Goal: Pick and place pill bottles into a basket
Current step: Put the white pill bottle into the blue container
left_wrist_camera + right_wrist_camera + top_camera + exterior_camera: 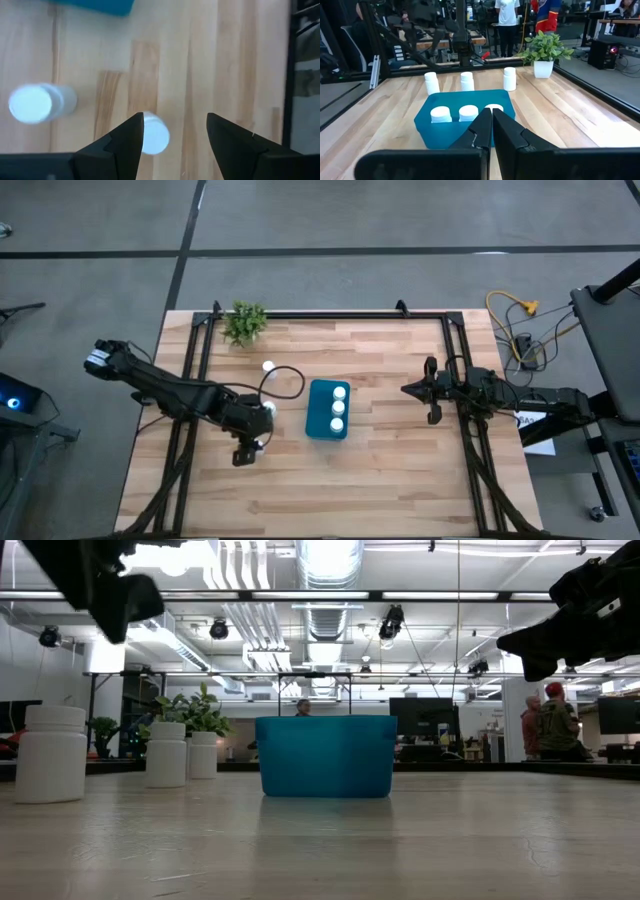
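Teal-blue basket (329,409) near the centre of the wooden table (380,480), holding three white pill bottles in a row (338,408) (caps up, seen from above and from the right wrist view (467,113)). Three more pill bottles (466,80) upright on the tabletop outside the basket, on its left-arm side: one (268,366) near the small green plant (245,322), well apart from the basket; two close under the left gripper (250,442). Left gripper poised above the table left of the basket, jaws open, one bottle cap (154,135) showing just beside a finger (127,140) and partly behind it, a second bottle (39,102) off to one side; no contact visible. Right gripper (429,390) hanging over the table's right part, well apart from the basket, fingers (512,132) pressed together with nothing between them. Low view: three bottles (52,753) standing beside the basket (326,756), people in the room behind.
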Tool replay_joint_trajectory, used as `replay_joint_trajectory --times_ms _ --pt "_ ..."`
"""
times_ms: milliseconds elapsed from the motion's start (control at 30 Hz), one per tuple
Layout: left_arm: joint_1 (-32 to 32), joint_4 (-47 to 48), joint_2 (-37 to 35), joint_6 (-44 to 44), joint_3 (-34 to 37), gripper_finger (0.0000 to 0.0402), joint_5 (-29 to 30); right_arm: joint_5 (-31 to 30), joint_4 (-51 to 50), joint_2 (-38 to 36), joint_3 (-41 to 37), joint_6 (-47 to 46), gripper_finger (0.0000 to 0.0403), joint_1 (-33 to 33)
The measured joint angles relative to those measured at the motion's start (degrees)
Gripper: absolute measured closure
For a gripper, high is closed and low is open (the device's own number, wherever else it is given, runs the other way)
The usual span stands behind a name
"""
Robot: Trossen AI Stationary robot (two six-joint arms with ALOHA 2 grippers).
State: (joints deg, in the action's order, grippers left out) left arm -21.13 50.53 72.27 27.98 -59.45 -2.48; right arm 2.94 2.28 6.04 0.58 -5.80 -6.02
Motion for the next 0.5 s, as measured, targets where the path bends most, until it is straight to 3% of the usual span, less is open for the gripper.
replay_joint_trajectory --times_ms 500 --pt "-1.4 -3.6 0.2 1.5 5.1 0.0202 -0.1 0.0 0.0 0.0 0.0 -0.1 0.0394 0.0"
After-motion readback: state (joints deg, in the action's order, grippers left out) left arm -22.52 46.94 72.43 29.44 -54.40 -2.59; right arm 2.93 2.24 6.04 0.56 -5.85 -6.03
